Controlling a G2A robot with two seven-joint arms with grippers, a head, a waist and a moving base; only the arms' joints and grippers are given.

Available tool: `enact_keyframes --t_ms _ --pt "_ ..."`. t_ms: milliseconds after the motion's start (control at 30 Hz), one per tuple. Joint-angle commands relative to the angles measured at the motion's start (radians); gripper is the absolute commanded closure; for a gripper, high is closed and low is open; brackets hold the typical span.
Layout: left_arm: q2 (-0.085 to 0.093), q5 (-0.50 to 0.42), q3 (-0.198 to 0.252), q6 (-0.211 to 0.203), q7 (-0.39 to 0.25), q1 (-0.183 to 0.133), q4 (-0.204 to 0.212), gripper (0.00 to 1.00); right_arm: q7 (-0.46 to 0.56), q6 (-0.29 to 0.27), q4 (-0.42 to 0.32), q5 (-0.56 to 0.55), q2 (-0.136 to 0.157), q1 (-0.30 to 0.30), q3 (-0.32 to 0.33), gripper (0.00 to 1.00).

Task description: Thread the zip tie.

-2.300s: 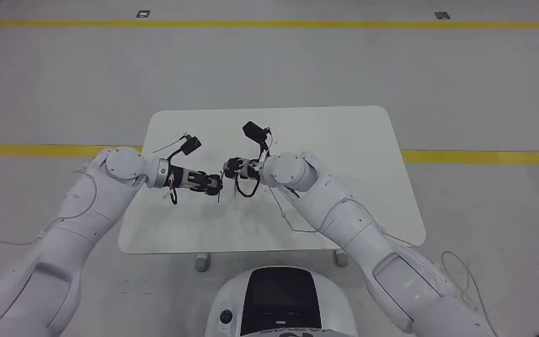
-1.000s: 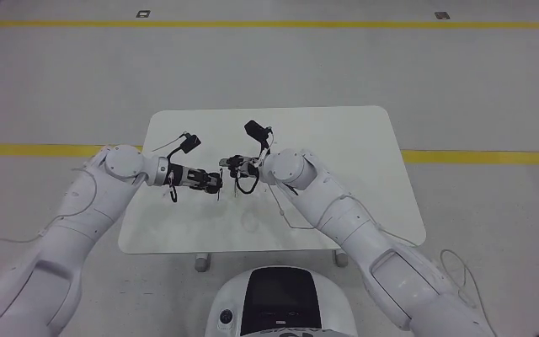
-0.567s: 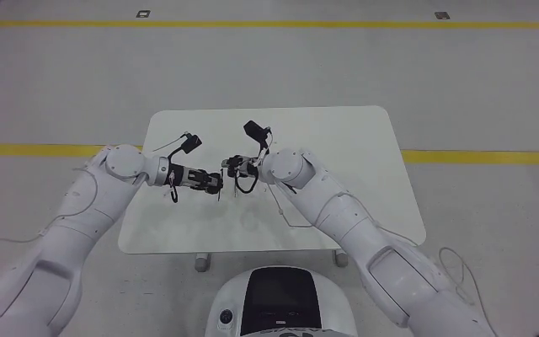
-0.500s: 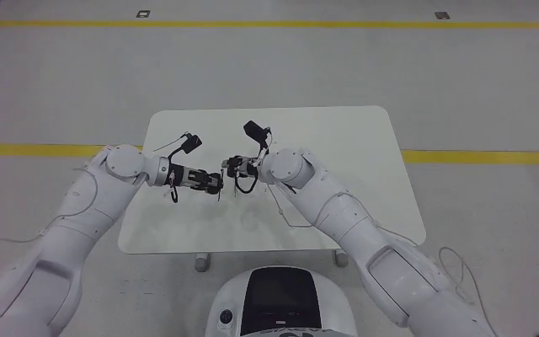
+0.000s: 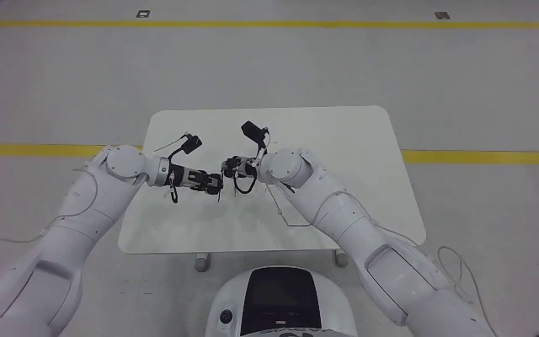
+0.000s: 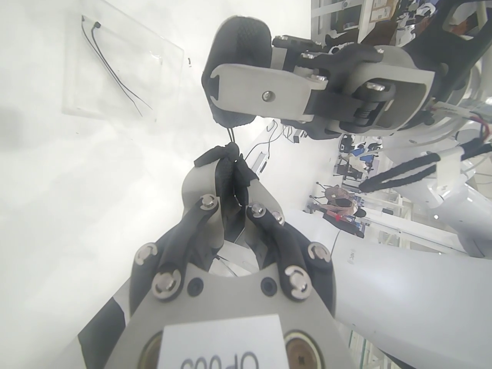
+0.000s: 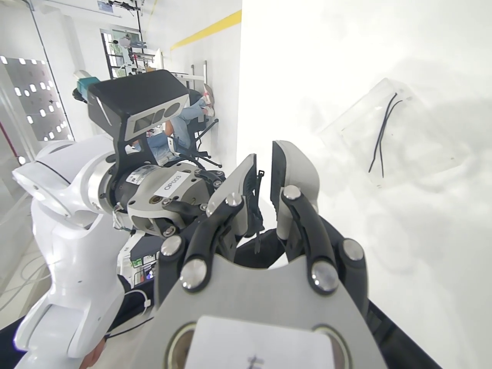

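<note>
A thin black zip tie is stretched between my two grippers above the white table. My left gripper is shut on one end of it, the strand running on to the dark pad of the right gripper's fingers. In the right wrist view the tie's head stands between the fingers of my right gripper. It lies against one pad, and a gap shows to the other pad. In the top view the left gripper and right gripper meet tip to tip at the table's left middle.
A clear flat tray lies on the table just beyond the grippers, holding two more black zip ties. The same tray and ties show in the left wrist view. The table's right half is bare white.
The right gripper has shifted slightly toward the left gripper over the last seconds. The left arm has kept still, holding the tie.
</note>
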Motion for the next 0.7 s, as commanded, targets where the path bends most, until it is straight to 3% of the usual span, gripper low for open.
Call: enact_keyframes --t_ms 0,667 --pt "0.0 0.0 0.0 0.0 -0.001 0.0 0.0 1.0 0.004 -0.001 0.0 -0.002 0.0 0.0 0.001 0.89" --pt "-0.001 0.002 0.005 0.0 0.001 -0.006 0.008 1.0 0.025 -0.008 0.002 -0.02 -0.004 -0.001 0.005 0.89"
